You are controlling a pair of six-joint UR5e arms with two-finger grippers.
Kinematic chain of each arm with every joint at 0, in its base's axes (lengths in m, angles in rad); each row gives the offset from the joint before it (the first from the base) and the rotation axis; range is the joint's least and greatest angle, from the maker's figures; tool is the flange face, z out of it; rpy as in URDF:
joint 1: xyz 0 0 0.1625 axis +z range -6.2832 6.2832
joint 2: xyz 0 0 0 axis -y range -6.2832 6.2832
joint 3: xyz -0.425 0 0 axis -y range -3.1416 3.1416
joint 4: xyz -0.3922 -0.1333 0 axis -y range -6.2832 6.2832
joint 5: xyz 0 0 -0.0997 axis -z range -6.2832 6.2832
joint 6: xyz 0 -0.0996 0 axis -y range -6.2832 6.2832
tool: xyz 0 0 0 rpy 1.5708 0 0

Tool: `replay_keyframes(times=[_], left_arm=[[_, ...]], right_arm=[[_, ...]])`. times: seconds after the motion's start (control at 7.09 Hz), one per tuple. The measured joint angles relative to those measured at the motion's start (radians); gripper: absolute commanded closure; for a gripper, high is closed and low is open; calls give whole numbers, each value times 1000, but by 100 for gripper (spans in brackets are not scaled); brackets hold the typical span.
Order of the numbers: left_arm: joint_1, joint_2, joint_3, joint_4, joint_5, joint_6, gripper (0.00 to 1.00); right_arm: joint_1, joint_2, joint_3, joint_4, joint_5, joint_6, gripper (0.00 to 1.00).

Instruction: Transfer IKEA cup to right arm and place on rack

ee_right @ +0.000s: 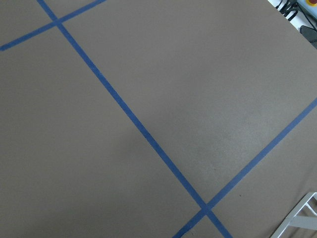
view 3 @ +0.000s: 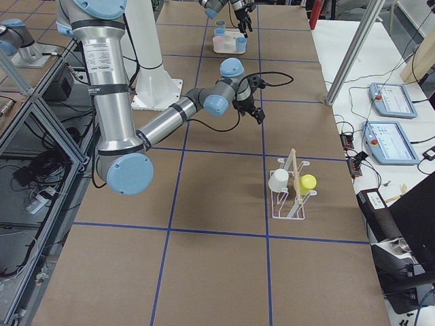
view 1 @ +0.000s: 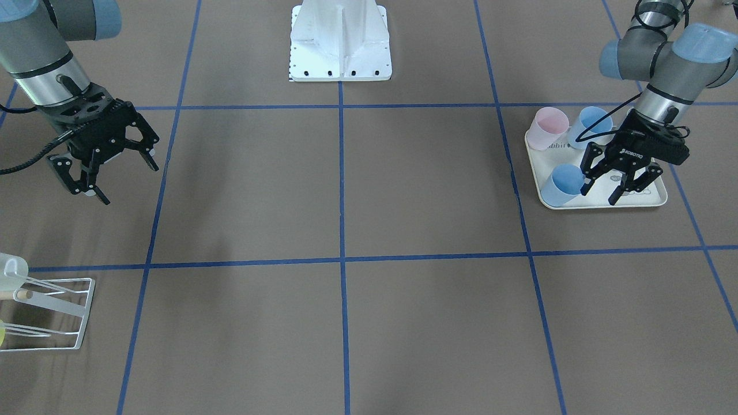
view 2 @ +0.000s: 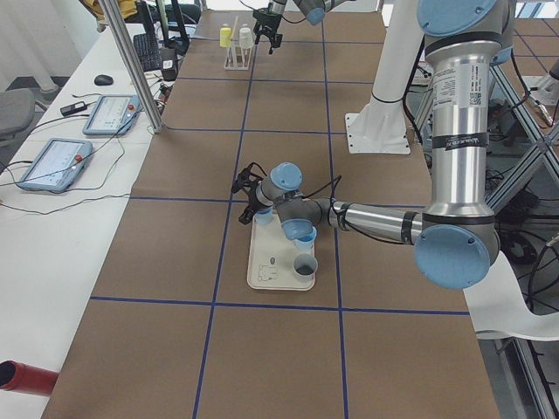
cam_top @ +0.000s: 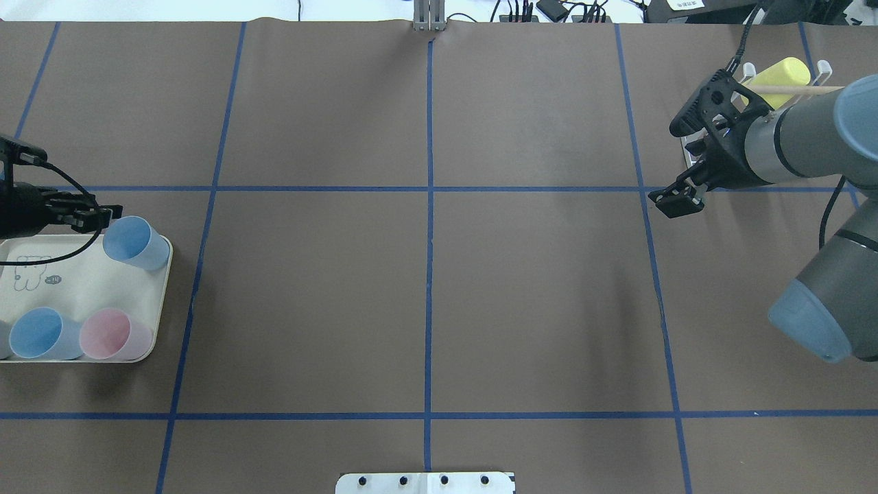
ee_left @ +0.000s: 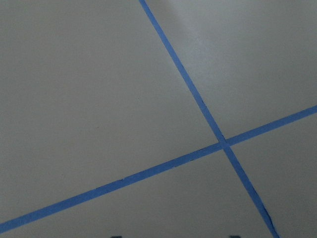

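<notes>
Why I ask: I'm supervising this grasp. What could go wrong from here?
The open left gripper hangs beside the blue cup at the tray's corner; a finger could tip it or push it off. Its cable loops across a second blue cup and might snag. The rack already holds two cups; room looks tight.

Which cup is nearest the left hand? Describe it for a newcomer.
Find the cream tray on the robot's left. The blue cup beside the left hand stands alone at its far corner; the other blue cup sits next to the pink cup on the robot-side edge.
</notes>
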Motion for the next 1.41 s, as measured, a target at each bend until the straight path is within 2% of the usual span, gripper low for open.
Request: replay_keyframes(times=[0.7,1.13,1.27,1.41], left_arm=[[37,32,0,-62,-9,-5,44],[61,33,3,-67,-9,-8,93],[61,33,5,-70,-9,-9,100],[62,34,5,-72,-9,-9,100]], right_arm=[[-7,4,-2,0,-3,0,0],[-8,3,-3,0,-3,0,0],[-8,3,-3,0,-3,0,0],[-8,4,-2,0,-3,-1,0]])
